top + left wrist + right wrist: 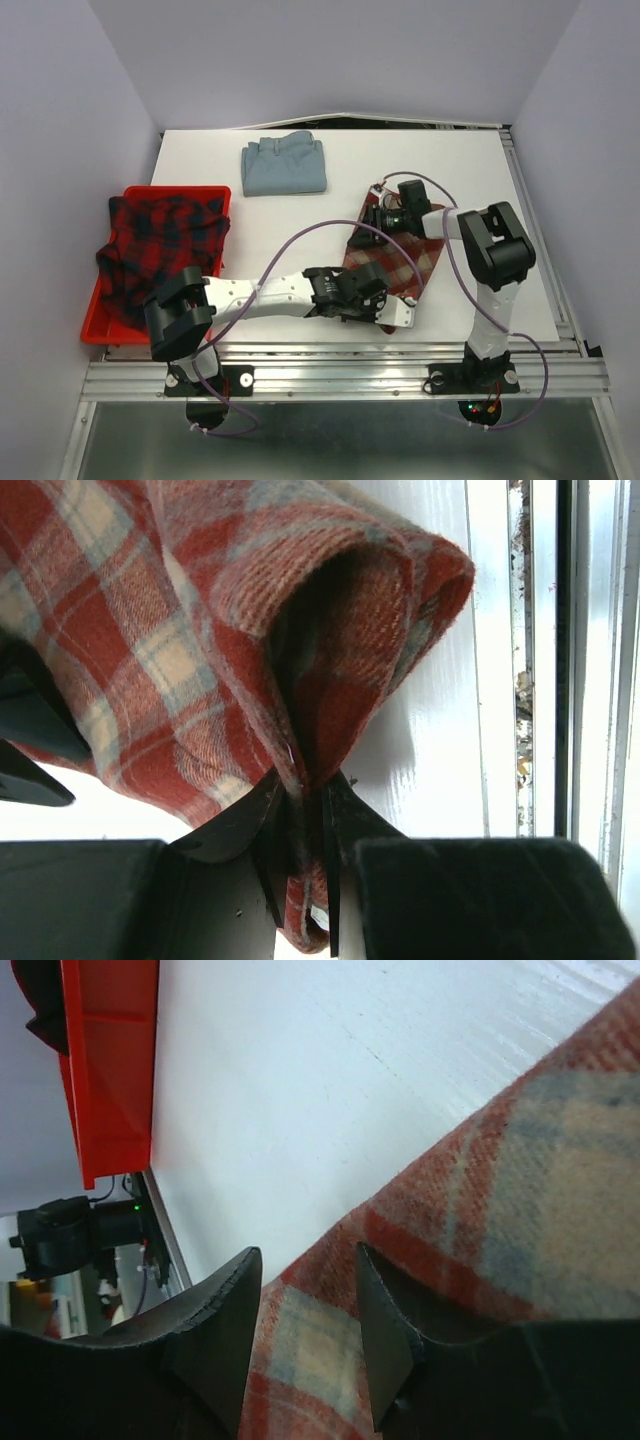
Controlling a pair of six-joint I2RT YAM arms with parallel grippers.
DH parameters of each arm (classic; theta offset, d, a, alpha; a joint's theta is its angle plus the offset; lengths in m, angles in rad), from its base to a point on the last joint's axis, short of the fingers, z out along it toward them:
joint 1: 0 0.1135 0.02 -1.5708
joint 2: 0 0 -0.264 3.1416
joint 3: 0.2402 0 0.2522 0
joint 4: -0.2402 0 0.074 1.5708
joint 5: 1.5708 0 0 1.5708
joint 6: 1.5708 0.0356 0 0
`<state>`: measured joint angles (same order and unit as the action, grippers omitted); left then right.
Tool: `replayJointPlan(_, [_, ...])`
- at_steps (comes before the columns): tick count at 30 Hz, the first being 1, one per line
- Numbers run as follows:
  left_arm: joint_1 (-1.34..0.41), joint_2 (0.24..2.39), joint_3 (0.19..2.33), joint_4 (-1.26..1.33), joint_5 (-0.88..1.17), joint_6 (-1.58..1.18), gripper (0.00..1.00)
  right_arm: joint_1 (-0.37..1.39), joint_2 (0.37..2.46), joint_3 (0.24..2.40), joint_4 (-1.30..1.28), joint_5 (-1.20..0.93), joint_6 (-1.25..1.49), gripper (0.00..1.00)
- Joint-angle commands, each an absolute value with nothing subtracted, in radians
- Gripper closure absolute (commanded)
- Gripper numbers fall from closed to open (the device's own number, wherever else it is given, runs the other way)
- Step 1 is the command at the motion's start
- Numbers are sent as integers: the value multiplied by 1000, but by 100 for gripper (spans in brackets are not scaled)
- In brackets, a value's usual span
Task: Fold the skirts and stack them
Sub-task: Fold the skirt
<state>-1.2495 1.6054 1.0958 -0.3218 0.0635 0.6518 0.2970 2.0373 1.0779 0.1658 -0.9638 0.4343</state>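
Note:
The brick-red and cream check skirt (395, 262) lies on the white table between the two arms. My left gripper (385, 308) is shut on its near edge, and the cloth rises in a folded loop from the jaws in the left wrist view (305, 800). My right gripper (378, 215) is at the skirt's left edge. Its jaws stand apart over the cloth (520, 1160) in the right wrist view (308, 1300). The light blue denim skirt (285, 165) lies folded at the back of the table. The red and navy plaid skirt (160, 245) is heaped in the tray.
A red plastic tray (150, 192) stands at the table's left edge and also shows in the right wrist view (110, 1060). Metal rails (340, 375) run along the near edge. Purple cables loop over both arms.

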Motion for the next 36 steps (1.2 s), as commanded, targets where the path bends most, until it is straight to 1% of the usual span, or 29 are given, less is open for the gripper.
replayJointPlan(1, [-1256,1537,1134,-347,103,606,100,270,1847,1144,-77,-847,252,50])
replayJointPlan(3, [-1256,1534,1124,-344,107,591,100,236,1752,1176,-185,-796,183,47])
replayJointPlan(6, [-1256,1531,1118,-336,98,586,100,193,1645,1154,-316,-746,137,45])
replayJointPlan(9, [-1256,1529,1118,-330,87,580,100,124,1586,1103,-429,-722,82,46])
replayJointPlan(13, [-1255,1531,1123,-334,87,565,100,43,1580,996,-553,-765,13,47])
replayJointPlan(17, [-1253,1528,1129,-345,84,545,100,8,1612,911,-569,-741,-31,49])
replayJointPlan(20, [-1244,1522,1140,-359,89,531,100,-6,1661,933,-586,-747,-49,49])
replayJointPlan(23, [-1235,1517,1166,-380,86,525,100,-6,1761,968,-629,-694,-61,52])
replayJointPlan(24, [-1230,1516,1176,-388,86,525,100,-6,1826,982,-643,-683,-60,52])
replayJointPlan(28, [-1209,1514,1227,-422,100,529,100,-6,1891,1026,-690,-667,-89,53])
replayJointPlan(31, [-1207,1512,1255,-445,103,545,100,-6,1873,1090,-703,-704,-83,49])
replayJointPlan(33, [-1209,1514,1265,-466,113,548,100,-6,1862,1205,-712,-745,-72,45])
replayJointPlan(36, [-1209,1509,1262,-480,127,554,100,-6,1864,1405,-698,-703,-60,39])
